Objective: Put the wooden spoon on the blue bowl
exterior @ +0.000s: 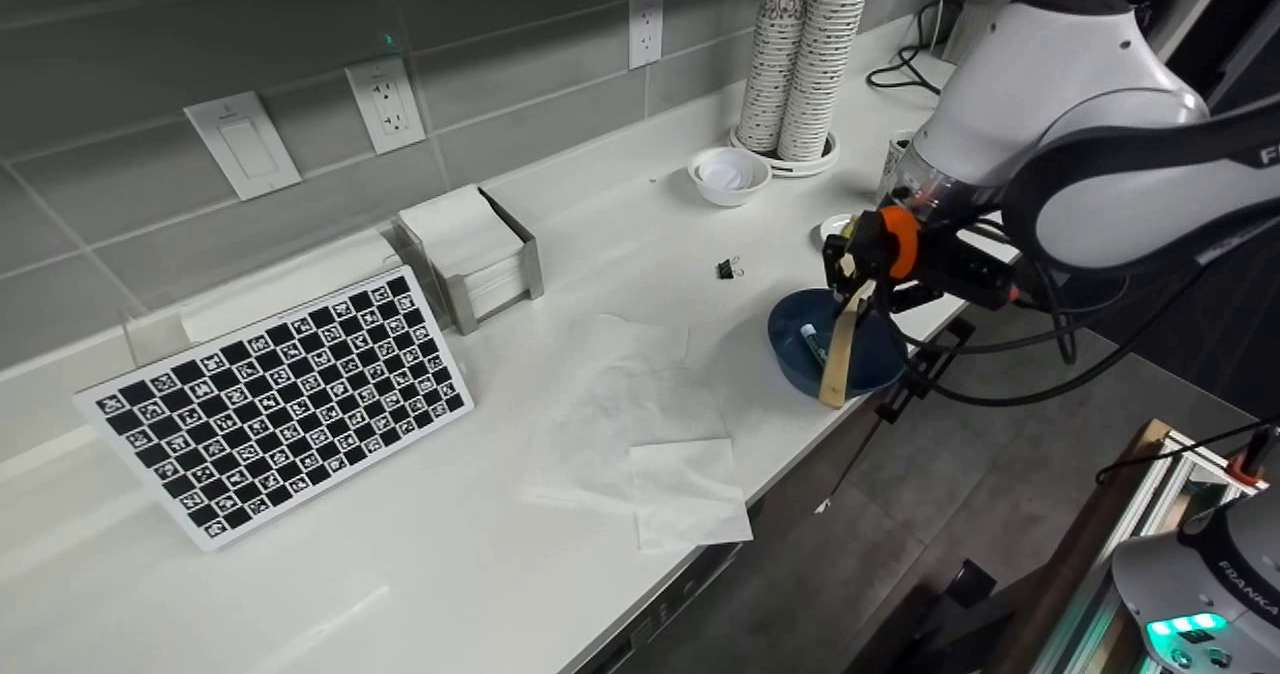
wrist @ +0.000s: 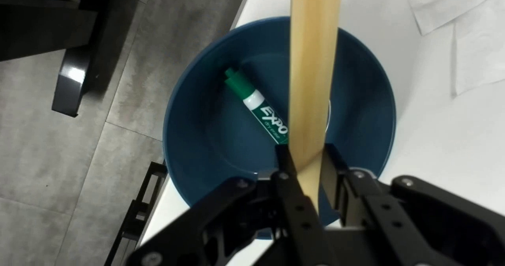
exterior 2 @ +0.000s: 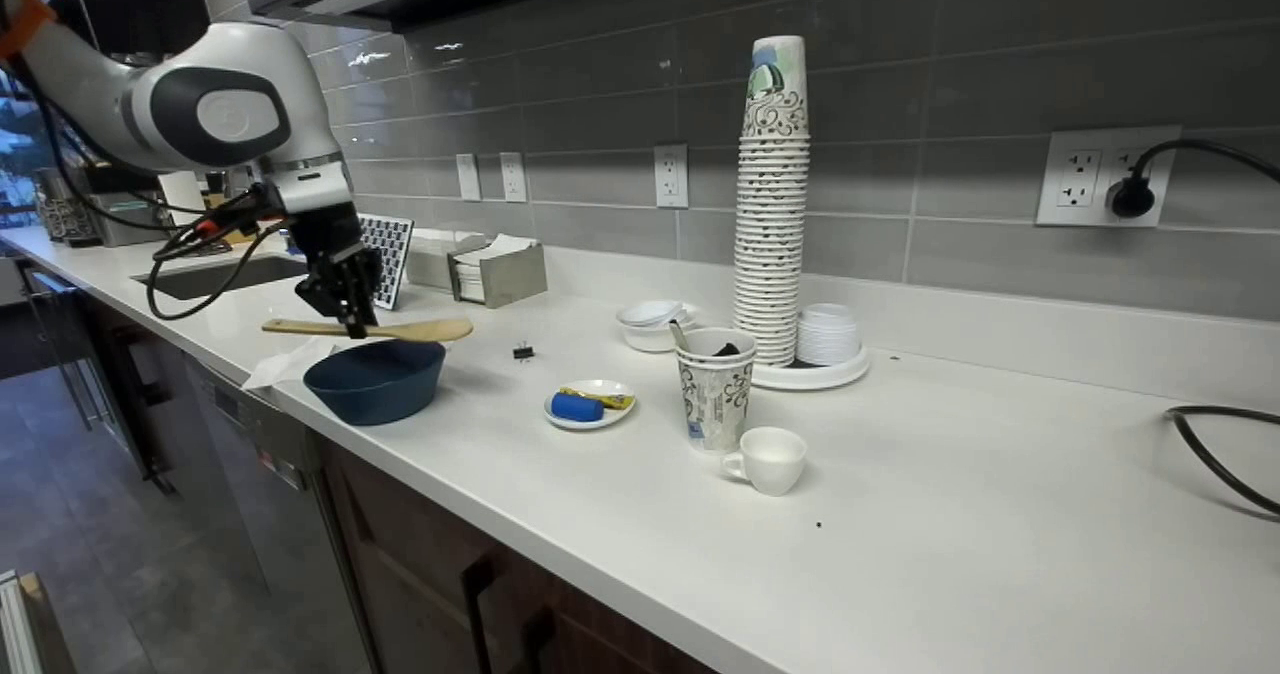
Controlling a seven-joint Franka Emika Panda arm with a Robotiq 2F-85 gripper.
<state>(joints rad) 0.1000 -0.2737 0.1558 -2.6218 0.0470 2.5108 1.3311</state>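
My gripper is shut on the wooden spoon; its fingertips pinch the spoon near its middle in the wrist view (wrist: 303, 155) and in an exterior view (exterior 2: 357, 328). The light tan wooden spoon (exterior 2: 425, 331) is held roughly level just above the blue bowl, its broad end to the right there. Its handle (wrist: 313, 72) crosses over the bowl in the wrist view. The dark blue bowl (exterior 2: 372, 391) stands at the counter's front edge; its wall also shows in the wrist view (wrist: 189, 132). A green marker (wrist: 264, 112) lies inside the bowl, partly hidden by the spoon.
Paper napkins (exterior: 690, 494) lie beside the bowl. A small white plate (exterior 2: 592, 418) with a blue item, a paper cup (exterior 2: 715, 394), a small white cup (exterior 2: 770, 459) and tall cup stacks (exterior 2: 772, 234) stand on the counter. A black binder clip (exterior: 728, 269) lies near the bowl.
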